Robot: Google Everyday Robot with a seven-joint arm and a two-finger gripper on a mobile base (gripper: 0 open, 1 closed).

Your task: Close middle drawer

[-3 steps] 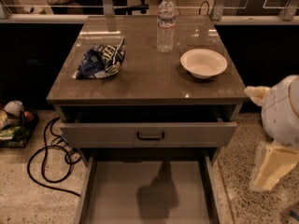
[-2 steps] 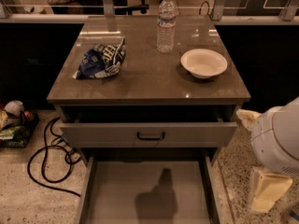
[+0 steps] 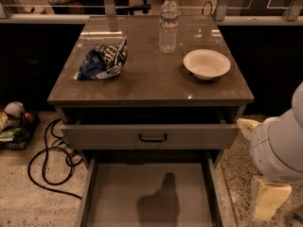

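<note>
The middle drawer (image 3: 118, 193) is pulled far out below the cabinet top. Its long, shallow, plain tray interior shows, with a dark shadow on its floor. Its front and handle lie beyond the bottom edge of the view. Above it, the taller top drawer (image 3: 104, 137) with the black bar handle (image 3: 152, 137) stands slightly open. My arm's white rounded body (image 3: 279, 150) is at the right, beside the cabinet's right front corner. The beige gripper (image 3: 267, 200) hangs below it, to the right of the open middle drawer and apart from it.
On the brown cabinet top (image 3: 147, 86) stand a water bottle (image 3: 168, 23), a white bowl (image 3: 206, 63) and a crumpled blue chip bag (image 3: 102, 59). A black cable (image 3: 47, 160) loops on the speckled floor at the left, near some small items (image 3: 14, 119).
My arm has moved down, so the gripper now sits lower in the view. Both drawers stand as before.
</note>
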